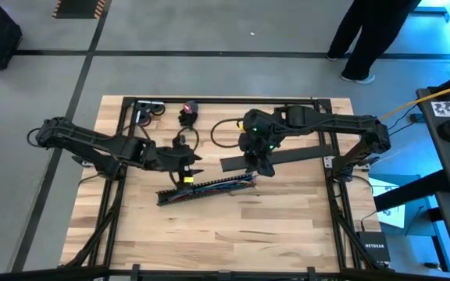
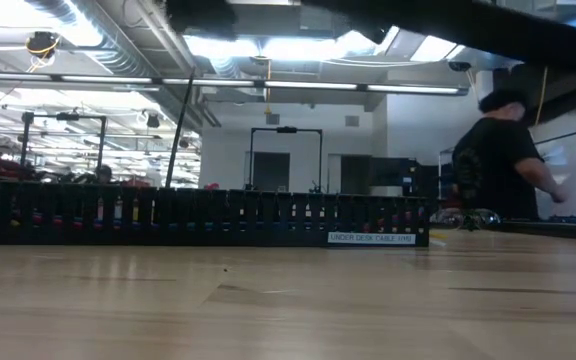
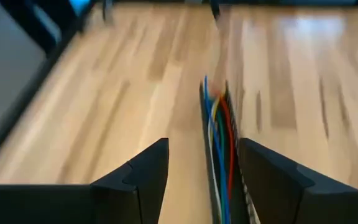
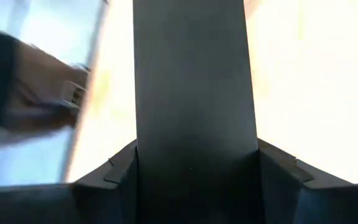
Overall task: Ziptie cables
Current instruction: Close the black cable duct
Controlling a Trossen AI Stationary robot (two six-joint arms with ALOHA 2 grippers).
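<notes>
High view first: your left hand (image 1: 184,165) sits at about nine o'clock of the worktop's (image 1: 233,234) middle, poised over the near-left end of the slotted channel (image 1: 206,187). Left wrist view shows its fingers (image 3: 143,180) parted, holding nothing, with the cables (image 3: 219,149) running red, blue and white along the channel between them. Keep that hand centred on the bundle and drop straight, so the wires gather without snagging the channel wall.

Your right hand (image 1: 261,165) is at roughly two o'clock of the channel's right end, wrist pitched down. Its fingers (image 4: 120,171) flank the flat black cover strip (image 4: 194,93); I judge they're clamped on it, so hold it level. A ziptie's tail is visible to me, sticking up from the channel.
</notes>
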